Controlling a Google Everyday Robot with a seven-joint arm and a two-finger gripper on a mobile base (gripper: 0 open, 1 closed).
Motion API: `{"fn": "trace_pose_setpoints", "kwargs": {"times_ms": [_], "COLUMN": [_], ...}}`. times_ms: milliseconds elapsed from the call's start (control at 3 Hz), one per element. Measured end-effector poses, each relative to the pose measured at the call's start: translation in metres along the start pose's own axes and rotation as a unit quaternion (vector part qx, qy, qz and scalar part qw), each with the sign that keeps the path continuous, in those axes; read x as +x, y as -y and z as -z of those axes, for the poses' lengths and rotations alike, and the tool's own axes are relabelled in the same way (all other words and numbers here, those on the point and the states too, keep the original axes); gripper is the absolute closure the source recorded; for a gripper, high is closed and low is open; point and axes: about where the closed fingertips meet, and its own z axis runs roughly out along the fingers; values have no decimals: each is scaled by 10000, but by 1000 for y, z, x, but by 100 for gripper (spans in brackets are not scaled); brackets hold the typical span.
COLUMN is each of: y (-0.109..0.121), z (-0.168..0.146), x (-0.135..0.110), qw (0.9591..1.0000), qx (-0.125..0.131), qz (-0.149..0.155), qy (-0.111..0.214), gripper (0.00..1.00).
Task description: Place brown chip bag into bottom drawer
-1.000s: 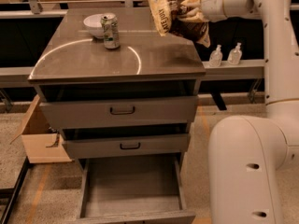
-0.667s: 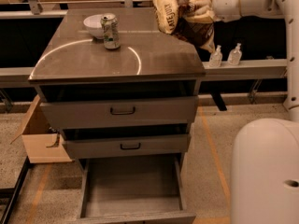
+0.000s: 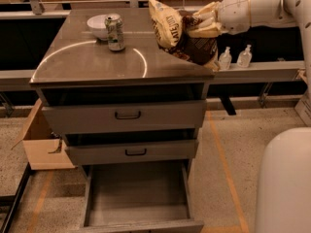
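Note:
The brown chip bag (image 3: pixel 181 35) is crinkled foil, dark brown and white with a tan lettered end pointing up and left. It hangs in the air over the right part of the cabinet top (image 3: pixel 82 62). My gripper (image 3: pixel 204 25) comes in from the right on a white arm and is shut on the brown chip bag at its right side. The bottom drawer (image 3: pixel 138 194) is pulled out below the two upper drawers, a shallow grey tray, with nothing in it.
A green-white drink can (image 3: pixel 115 32) and a white bowl (image 3: pixel 97 26) stand at the back of the cabinet top. Two small bottles (image 3: pixel 234 57) sit on a ledge to the right. A cardboard box (image 3: pixel 41 144) lies on the floor at left. My white arm (image 3: pixel 284 183) fills the lower right.
The gripper and bag have shifted toward the camera over the cabinet's right edge, the bag tilting more. The camera view has not shifted. Can and bowl have not moved.

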Motion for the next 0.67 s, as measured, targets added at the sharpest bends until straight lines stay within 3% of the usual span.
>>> {"fn": "trace_pose_setpoints", "kwargs": {"times_ms": [333, 667], "y": [-2, -17], "z": [12, 28], "x": [-30, -85], "qw": [9998, 9986], "qx": [77, 229], "qz": [50, 215], "qy": [180, 430], "gripper": [100, 100]}}
